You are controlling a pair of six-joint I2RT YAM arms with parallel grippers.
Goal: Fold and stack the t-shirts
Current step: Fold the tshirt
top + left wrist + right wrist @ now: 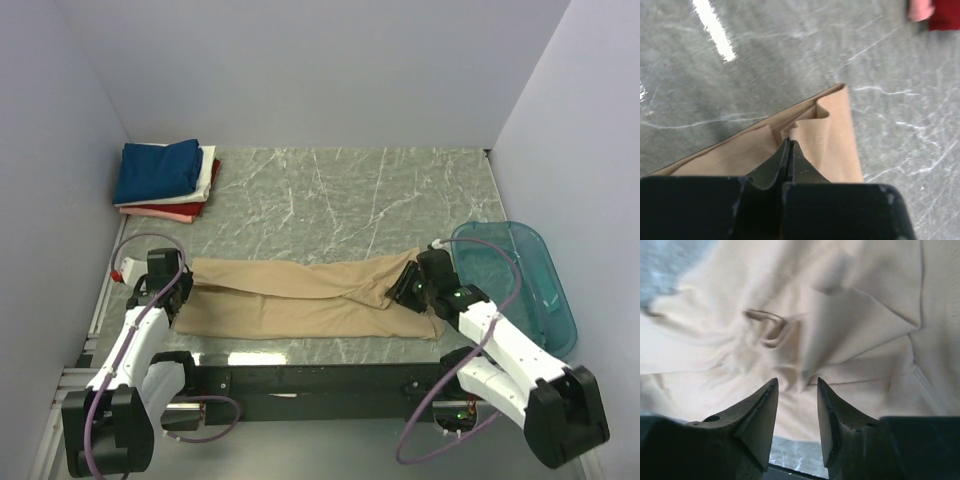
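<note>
**One shirt half-folded, four already stacked**

The tan t-shirt [310, 295] lies across the lower middle of the top view as a long, narrow band running left to right on the marble table [350, 195]. It looks folded lengthwise, with its upper layer slanting and a little rumpled toward the right end.

In the upper left corner sits the stack of folded shirts [168, 182]: navy on top, then white, then red and pink at the bottom, well apart from the tan one. That part of the job looks finished.

The left gripper [789, 146] is clamped tight at the band's left end. Its wrist view shows the fingertips pressed together where the hem puckers, so it appears to have the cloth pinched.

The right gripper [797, 386] is at the band's right end, jaws parted partway. Creased fabric lies beyond them and nothing sits between them, so it holds nothing.

The teal tub [562, 305] stands at the right edge, empty as far as can be seen.

What is left, by my reading: fold the band crosswise into a rectangle, then carry it onto the stack.
</note>
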